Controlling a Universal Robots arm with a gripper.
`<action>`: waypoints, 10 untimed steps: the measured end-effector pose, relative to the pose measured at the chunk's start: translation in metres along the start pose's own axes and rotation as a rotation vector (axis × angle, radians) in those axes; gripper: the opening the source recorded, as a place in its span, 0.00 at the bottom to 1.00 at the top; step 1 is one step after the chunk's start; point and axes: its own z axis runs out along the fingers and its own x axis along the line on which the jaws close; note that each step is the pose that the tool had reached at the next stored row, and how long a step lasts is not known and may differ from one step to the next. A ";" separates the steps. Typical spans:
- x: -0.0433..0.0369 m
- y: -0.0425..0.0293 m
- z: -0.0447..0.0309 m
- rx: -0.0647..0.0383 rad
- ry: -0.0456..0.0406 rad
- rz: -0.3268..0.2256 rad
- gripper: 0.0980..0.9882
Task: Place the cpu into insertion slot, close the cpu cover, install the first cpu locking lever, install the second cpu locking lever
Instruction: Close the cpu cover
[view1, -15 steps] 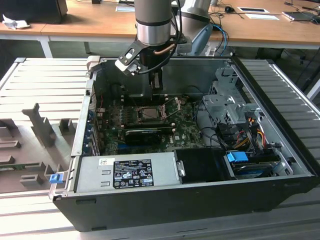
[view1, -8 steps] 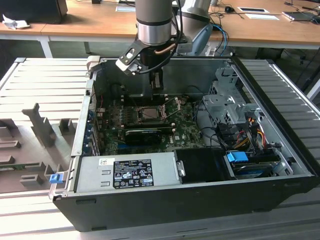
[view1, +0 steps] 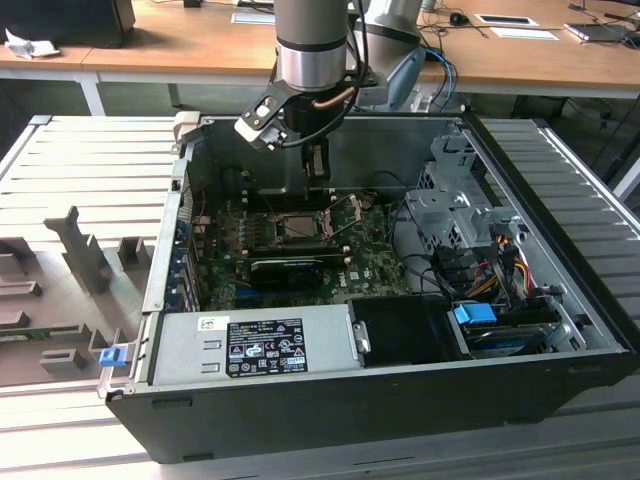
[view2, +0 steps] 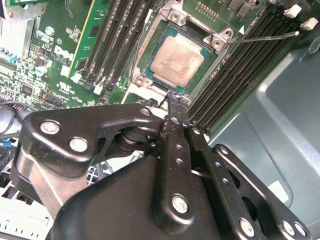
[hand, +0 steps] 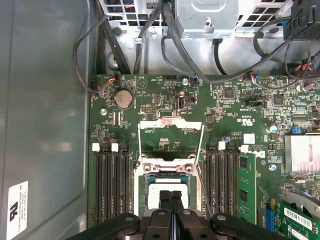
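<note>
Fingers (view2: 176, 131) pressed together, empty, form one narrow tip I hold near the cpu (view2: 176, 61) seated in the insertion slot (view2: 212, 65).

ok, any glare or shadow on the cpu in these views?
Second wrist view: the cpu has a soft sheen, no hard glare, evenly lit. First wrist view: its top reads bright and pale, partly behind the shut gripper. Exterior view: the insertion slot sits dim inside the case, under the arm.
</note>
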 end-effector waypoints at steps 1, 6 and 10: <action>0.0000 0.0003 0.0000 0.000 0.0000 0.000 0.01; 0.0000 0.0022 0.0001 0.000 -0.0001 0.000 0.01; 0.0000 0.0032 0.0001 0.000 0.0001 0.000 0.01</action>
